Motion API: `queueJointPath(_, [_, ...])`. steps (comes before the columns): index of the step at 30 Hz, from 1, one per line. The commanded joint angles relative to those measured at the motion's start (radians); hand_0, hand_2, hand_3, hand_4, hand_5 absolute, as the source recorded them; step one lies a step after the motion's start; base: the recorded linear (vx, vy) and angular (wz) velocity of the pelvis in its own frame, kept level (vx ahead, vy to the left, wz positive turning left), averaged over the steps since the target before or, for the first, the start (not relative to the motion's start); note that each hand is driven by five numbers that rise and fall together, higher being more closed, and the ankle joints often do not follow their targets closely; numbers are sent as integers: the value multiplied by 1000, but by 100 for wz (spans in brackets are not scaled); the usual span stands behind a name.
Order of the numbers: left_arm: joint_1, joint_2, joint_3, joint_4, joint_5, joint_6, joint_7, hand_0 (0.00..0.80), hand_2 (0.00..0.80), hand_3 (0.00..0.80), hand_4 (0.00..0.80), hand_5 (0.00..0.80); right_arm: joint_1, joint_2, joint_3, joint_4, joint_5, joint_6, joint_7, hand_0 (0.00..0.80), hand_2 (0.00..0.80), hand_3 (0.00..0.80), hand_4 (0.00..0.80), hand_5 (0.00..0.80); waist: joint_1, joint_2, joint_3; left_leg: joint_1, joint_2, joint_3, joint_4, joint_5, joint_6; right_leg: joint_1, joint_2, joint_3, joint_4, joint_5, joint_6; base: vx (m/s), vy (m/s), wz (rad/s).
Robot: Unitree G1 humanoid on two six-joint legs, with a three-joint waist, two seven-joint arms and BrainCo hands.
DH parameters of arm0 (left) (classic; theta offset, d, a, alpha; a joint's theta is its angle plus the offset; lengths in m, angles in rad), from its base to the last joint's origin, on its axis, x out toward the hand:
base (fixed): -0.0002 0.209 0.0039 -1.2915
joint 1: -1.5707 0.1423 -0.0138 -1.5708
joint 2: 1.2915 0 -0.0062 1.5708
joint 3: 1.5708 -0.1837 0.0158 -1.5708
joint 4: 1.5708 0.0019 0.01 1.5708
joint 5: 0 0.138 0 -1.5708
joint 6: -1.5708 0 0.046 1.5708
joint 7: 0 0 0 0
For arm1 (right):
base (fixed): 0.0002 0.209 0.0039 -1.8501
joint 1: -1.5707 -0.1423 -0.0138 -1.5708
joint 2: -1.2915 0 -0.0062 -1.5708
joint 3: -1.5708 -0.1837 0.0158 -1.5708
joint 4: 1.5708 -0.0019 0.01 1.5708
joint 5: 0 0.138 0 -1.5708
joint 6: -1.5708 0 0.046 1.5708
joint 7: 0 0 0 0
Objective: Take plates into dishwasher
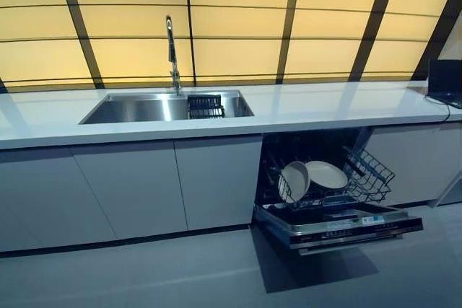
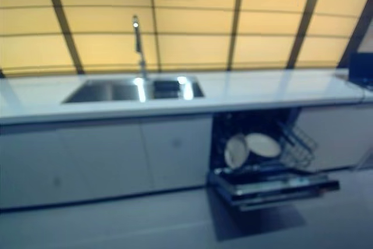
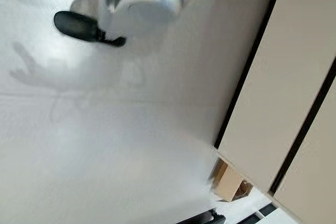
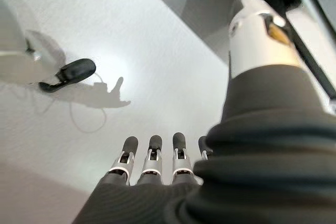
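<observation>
A: Start nearest. What are the hands doing?

B: The right robot hand (image 4: 157,156) hangs over bare floor with its fingers straight and relaxed, gripping nothing. The left robot hand shows in no view; its wrist camera sees mostly floor and cabinet fronts, so I cannot tell its state.

A: And the plates?

B: Two pale plates (image 1: 310,178) already stand on edge in the lower rack (image 1: 361,178) of the dishwasher (image 1: 339,225), which sits under the right part of the worktop (image 1: 325,102) with its door folded down. They lean close together, perhaps touching (I cannot tell).

A: So what is the step in hand?

B: My judgement: either fetching another plate or finishing. If another is to go in, it should be carried on edge and lowered into a free slot beside the two, coming in from above the door rather than across it, so nothing knocks the rack wires.

A: Any more plates to fetch?

B: None that I can see. Farther back the sink (image 1: 144,108) is set in the left half of the worktop, with a dark wire basket (image 1: 206,106) at its right end and the tap (image 1: 172,52) behind. The sink bottom is mostly hidden by its rim. A dark object (image 1: 444,81) at the far right corner is cut off.
</observation>
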Motion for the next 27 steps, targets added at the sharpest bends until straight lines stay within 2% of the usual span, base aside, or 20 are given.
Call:
queueJointPath(1, [-48, -7, 25, -45, -55, -71, -10, 0, 0, 0, 0, 0, -82, 53, -11, 32, 179, -62, 30, 0, 0, 0, 0, 0, 2, -1, 49, -33, -50, -17, -45, 64, 96, -4, -39, -9, -11, 41, -25, -247, -199, 12])
queueJointPath(3, [-58, -19, 18, -74, -80, -85, -22, 0, 0, 0, 0, 0, -105, 66, -6, 40, 224, -81, 44, 0, 0, 0, 0, 0, 7, 16, 72, -60, -52, -34, -45, 77, 88, -23, -35, -23, 15, 19, -36, -256, -127, 19])
queueJointPath(10, [-64, -39, -3, -138, -159, -116, -57, 0, 0, 0, 0, 0, -178, 69, 7, 39, 343, -59, 55, 0, 0, 0, 0, 0, 21, 64, 151, -133, -67, -67, 2, 91, 76, -97, -50, -53, 125, -31, -61, -167, -36, 19])
queueJointPath(15, [-81, -61, -34, -170, -222, -153, -71, 0, 0, 0, 0, 0, -241, 76, 22, 30, 466, -86, 80, 0, 0, 0, 0, 0, 27, 105, 226, -225, -92, -98, 88, 93, 75, -195, -71, -38, 262, -71, -81, -172, -2, 13])
queueJointPath(17, [-84, -66, -41, -171, -231, -157, -75, 0, 0, 0, 0, 0, -250, 76, 22, 29, 488, -86, 85, 0, 0, 0, 0, 0, 27, 114, 234, -236, -98, -102, 101, 90, 76, -207, -75, -35, 280, -78, -84, -56, 43, 16])
queueJointPath(24, [-65, -115, -97, -212, -288, -185, -118, 0, 0, 0, 0, 0, -339, 45, 26, 19, 565, -102, 101, 0, 0, 0, 0, 0, 45, 189, 275, -275, -148, -131, 135, 100, 79, -253, -119, -30, 359, -103, -93, -28, 100, 15])
queueJointPath(27, [-58, -119, -105, -227, -317, -187, -140, 0, 0, 0, 0, 0, -374, 29, 30, 11, 597, -108, 91, 0, 0, 0, 0, 0, 53, 199, 283, -280, -164, -136, 147, 92, 81, -259, -133, -33, 380, -116, -91, -13, 36, 16])
